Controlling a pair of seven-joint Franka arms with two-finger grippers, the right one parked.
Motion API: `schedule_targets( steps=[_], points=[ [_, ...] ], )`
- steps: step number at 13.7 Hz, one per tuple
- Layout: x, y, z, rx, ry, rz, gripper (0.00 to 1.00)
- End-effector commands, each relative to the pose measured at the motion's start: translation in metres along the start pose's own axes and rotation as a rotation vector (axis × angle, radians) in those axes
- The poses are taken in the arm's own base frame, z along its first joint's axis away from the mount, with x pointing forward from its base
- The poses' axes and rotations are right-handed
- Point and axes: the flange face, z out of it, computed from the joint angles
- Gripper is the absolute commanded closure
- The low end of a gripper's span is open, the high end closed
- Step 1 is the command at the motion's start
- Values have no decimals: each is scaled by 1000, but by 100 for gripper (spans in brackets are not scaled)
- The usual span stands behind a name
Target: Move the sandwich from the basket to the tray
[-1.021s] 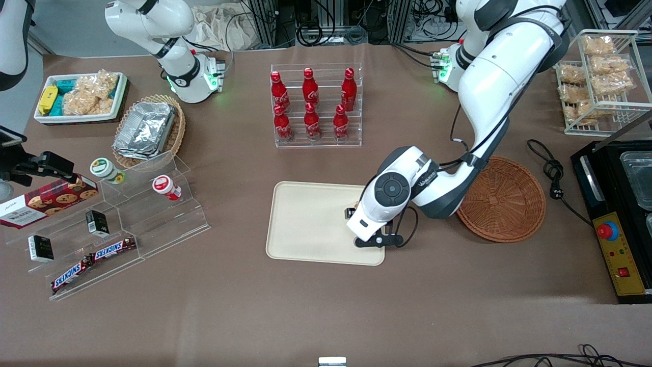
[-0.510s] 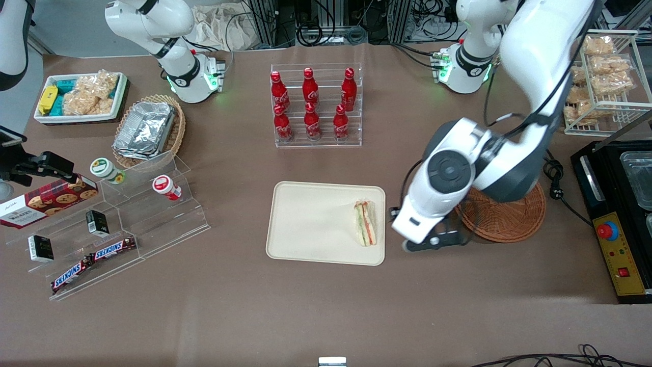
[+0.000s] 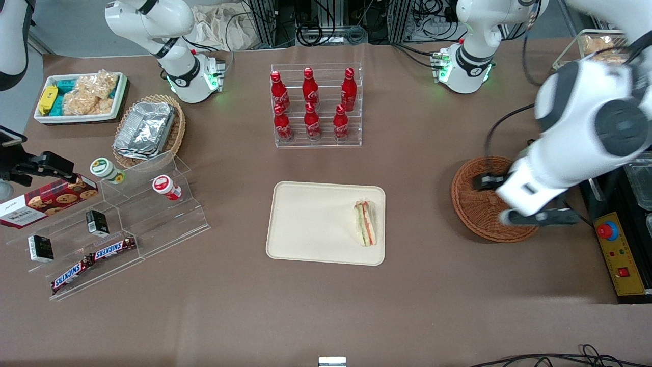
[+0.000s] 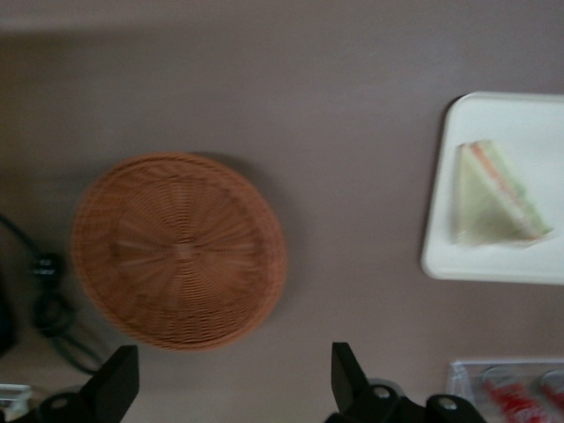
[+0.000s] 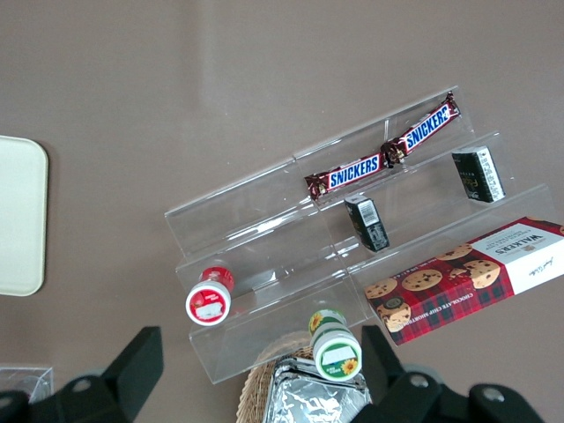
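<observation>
The sandwich lies on the tray, close to the edge nearest the basket. A small bump could push it off that low rim. The gripper is spread wide and holds nothing, above the basket. Bare table lies between tray and basket, with room to move.
</observation>
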Motion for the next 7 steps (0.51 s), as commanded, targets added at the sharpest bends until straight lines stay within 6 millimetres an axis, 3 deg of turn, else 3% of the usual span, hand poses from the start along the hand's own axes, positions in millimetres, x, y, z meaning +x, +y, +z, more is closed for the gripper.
schedule_targets(
  steps=[1,3,7],
  points=[
    [-34,-40,-4,6,-8,92,2],
    [-31,-51,-8,-11,-10,113,1],
    [-12,-50,-18,3,-6,121,1]
  ],
)
